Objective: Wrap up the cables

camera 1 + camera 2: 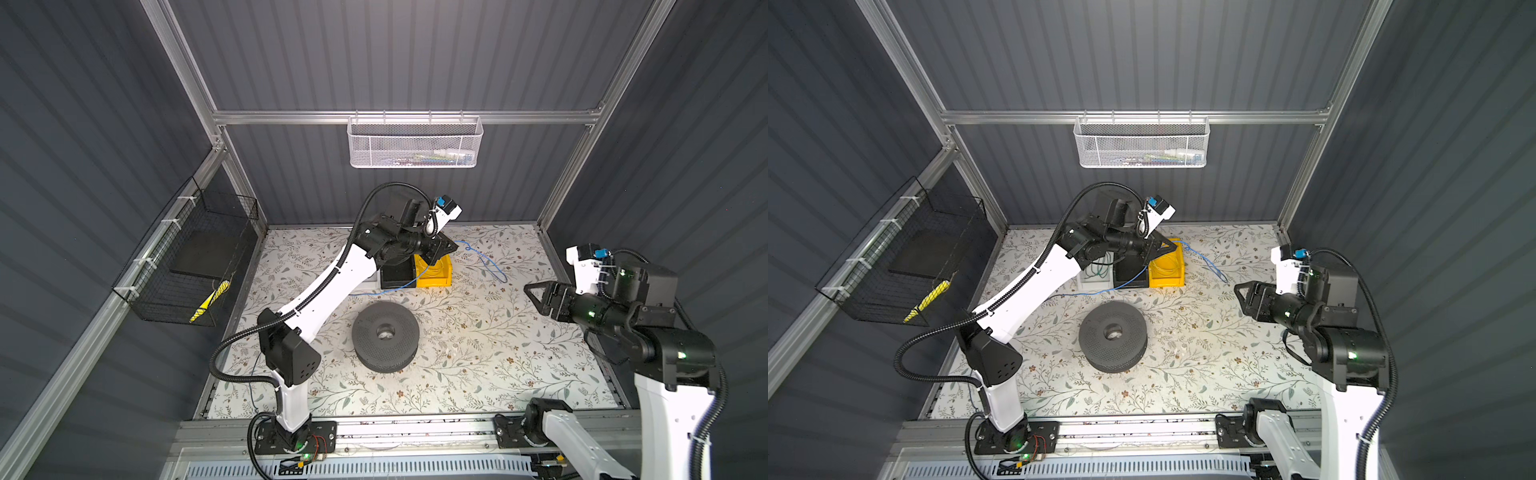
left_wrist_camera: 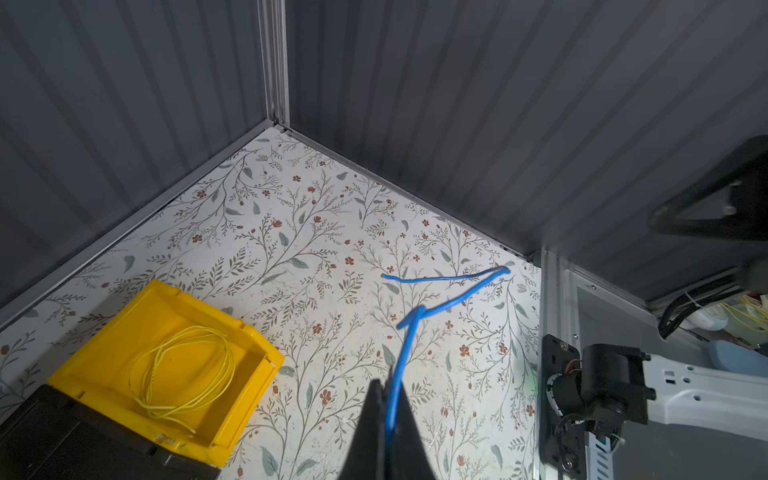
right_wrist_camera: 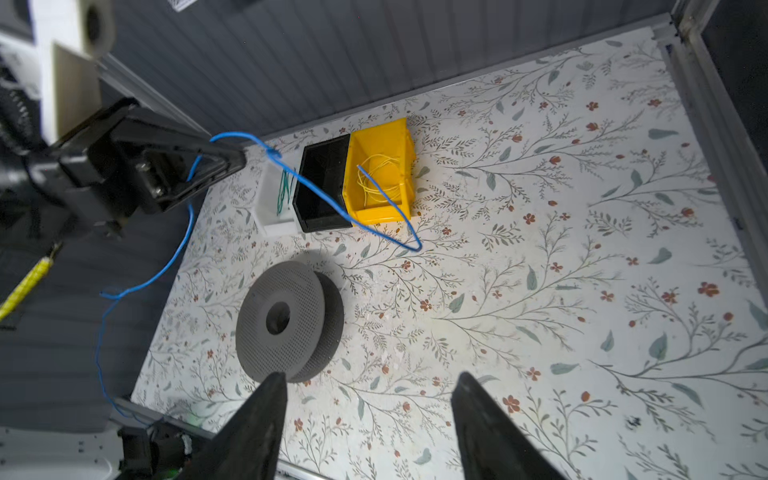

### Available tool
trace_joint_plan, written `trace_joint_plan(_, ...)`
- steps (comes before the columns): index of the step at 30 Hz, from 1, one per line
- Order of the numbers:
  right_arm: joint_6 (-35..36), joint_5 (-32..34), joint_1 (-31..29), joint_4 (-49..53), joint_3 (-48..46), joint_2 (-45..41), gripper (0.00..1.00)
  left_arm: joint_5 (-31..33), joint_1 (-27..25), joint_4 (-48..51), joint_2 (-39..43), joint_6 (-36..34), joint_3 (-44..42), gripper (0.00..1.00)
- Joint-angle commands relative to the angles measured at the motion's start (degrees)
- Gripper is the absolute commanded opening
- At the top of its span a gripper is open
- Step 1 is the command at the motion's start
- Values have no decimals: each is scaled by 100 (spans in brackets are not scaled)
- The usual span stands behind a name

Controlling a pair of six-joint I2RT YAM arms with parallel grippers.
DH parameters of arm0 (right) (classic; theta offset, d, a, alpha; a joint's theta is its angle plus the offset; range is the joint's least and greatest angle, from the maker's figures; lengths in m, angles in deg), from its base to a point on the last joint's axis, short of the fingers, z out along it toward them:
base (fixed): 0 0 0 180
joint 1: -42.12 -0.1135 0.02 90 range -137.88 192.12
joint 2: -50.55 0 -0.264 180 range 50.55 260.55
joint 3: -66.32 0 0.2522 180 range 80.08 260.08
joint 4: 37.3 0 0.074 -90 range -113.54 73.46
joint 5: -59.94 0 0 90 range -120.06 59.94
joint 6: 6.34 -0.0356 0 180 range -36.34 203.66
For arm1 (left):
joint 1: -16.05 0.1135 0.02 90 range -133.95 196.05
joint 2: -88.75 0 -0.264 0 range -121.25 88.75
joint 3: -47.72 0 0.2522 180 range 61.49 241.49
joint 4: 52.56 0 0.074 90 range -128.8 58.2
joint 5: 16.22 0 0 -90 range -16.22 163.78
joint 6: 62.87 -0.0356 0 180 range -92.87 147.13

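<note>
Blue and very thin, the wire [image 2: 400, 353] is pinched between the closed fingers of the left gripper [image 2: 388, 386], which hangs above the bins in the upper middle of both top views. One short, kinked end reaches out past the fingers, and the long rest drops away toward the lower left of the right wrist view. The right gripper [image 3: 370, 380] has its fingers apart and holds nothing, at the right edge of both top views, a short way from the wire. I judge the step in hand is to bring the right gripper to the wire and take hold of it; the dark grey perforated spool [image 1: 384, 345] lies flat in the middle of the table. To do it well, the pinch must be firm, because the wire looks springy. The free gripper should take the wire close to the held point, so the loop does not catch on the yellow bin [image 2: 104, 345] or the black bin [image 3: 328, 222]. The table has a floral-printed cover [image 1: 478, 353]. Grey corrugated walls [image 1: 395, 62] close the cell, with a white mesh basket [image 1: 413, 143] at the back and a black wire basket [image 1: 187, 257] at the left.
</note>
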Motion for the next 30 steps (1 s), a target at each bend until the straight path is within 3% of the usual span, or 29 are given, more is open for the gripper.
trace_joint_plan(1, -418, -1111, 322, -893, -381, 234, 66, -256, 12, -43, 421, -66, -76, 0)
trace_joint_plan(7, -946, -2509, 402, -2004, -1120, 468, 70, -272, 14, -161, 692, -92, -231, 0)
trace_joint_plan(12, -1269, -3196, 321, -2793, -1726, 468, 70, -428, 9, -158, 744, -91, -183, 0)
trace_joint_plan(18, -1638, -3487, -30, -3518, -1895, 652, 69, -652, 10, -110, 629, -44, -35, 0)
trace_joint_plan(25, -1437, -3379, -68, -3475, -1725, 953, 68, -738, 10, -42, 636, -49, 15, 0)
trace_joint_plan(30, -1713, -4020, -54, -3771, -1450, 716, 69, -409, 13, 24, 654, -111, 6, 0)
